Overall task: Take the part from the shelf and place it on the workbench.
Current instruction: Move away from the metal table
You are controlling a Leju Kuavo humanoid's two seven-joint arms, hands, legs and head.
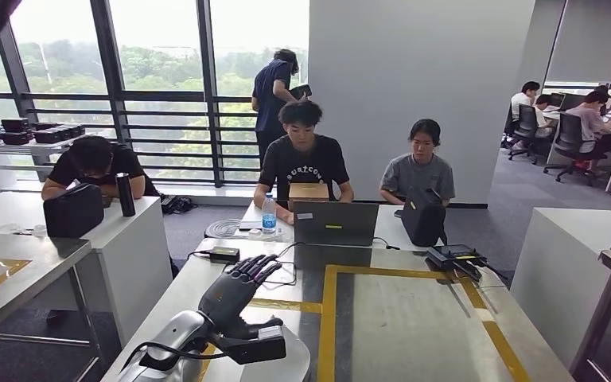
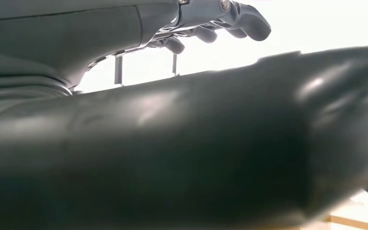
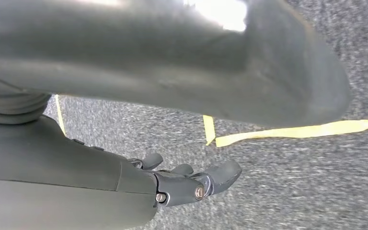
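Note:
My left hand [image 1: 235,290] hovers over the near left part of the metal workbench [image 1: 414,318], fingers stretched forward and apart, holding nothing. A pale round object [image 1: 290,362] lies on the bench just under that wrist; I cannot tell whether it is the part. In the left wrist view the fingers [image 2: 220,24] stand out against bright windows, with nothing between them and the thumb. My right hand [image 3: 191,184] hangs above grey carpet with its fingers loosely bent and nothing in it.
A yellow tape rectangle [image 1: 330,306] marks the workbench. At its far edge stand a laptop [image 1: 336,223], a water bottle [image 1: 269,213], a power adapter [image 1: 223,255] with cables, a black bag [image 1: 423,216] and a black device [image 1: 455,256]. Two people [image 1: 302,155] sit behind it. Other tables [image 1: 16,263] flank it.

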